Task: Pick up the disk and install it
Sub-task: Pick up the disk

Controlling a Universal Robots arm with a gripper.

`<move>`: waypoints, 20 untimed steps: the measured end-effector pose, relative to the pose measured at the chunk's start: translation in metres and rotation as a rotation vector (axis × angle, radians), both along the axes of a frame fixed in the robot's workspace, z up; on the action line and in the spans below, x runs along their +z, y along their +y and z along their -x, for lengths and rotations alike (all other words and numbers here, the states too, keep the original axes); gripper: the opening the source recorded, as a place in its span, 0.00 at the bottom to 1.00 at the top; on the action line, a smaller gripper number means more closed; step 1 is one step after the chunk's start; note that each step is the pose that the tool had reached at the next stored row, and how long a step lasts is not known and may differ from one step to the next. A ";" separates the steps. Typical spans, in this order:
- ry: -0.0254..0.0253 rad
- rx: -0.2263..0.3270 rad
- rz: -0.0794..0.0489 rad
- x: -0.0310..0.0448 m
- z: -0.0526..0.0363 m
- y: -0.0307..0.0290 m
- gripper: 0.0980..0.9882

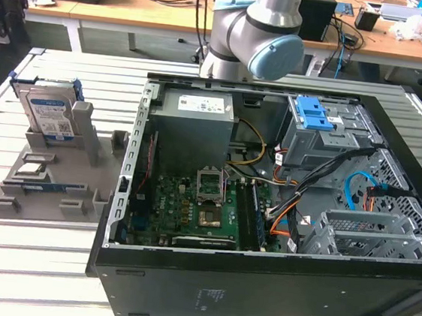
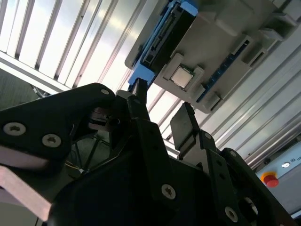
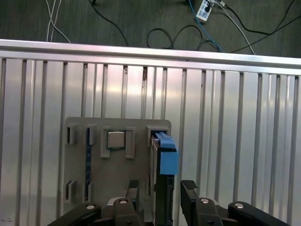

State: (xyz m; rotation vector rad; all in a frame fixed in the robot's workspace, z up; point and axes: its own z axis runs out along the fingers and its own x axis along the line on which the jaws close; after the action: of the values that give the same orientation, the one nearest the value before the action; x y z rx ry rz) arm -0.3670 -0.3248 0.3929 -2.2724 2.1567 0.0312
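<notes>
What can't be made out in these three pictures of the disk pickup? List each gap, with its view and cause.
1. Disk, lower edge: in the exterior view, it is sunk in the grey holder.
2. Disk label: in the first wrist view, the disk is seen edge-on.
3. Whether the open hand touches the disk: in the first wrist view, depth is unclear.
4. Arm, upper links: in the exterior view, they are cut off by the top edge.

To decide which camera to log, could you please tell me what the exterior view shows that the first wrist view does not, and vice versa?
Exterior view: the open computer case and the arm behind it. First wrist view: the open pincer lined up with the disk, and floor cables. Both: the disk standing on edge in the grey holder on the slatted table.
</notes>
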 end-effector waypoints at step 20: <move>0.0004 -0.081 0.007 -0.0076 -0.0216 0.0171 0.43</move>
State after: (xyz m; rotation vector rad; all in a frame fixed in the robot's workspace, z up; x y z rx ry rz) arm -0.3454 -0.3077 0.3854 -2.1868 2.2503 0.0232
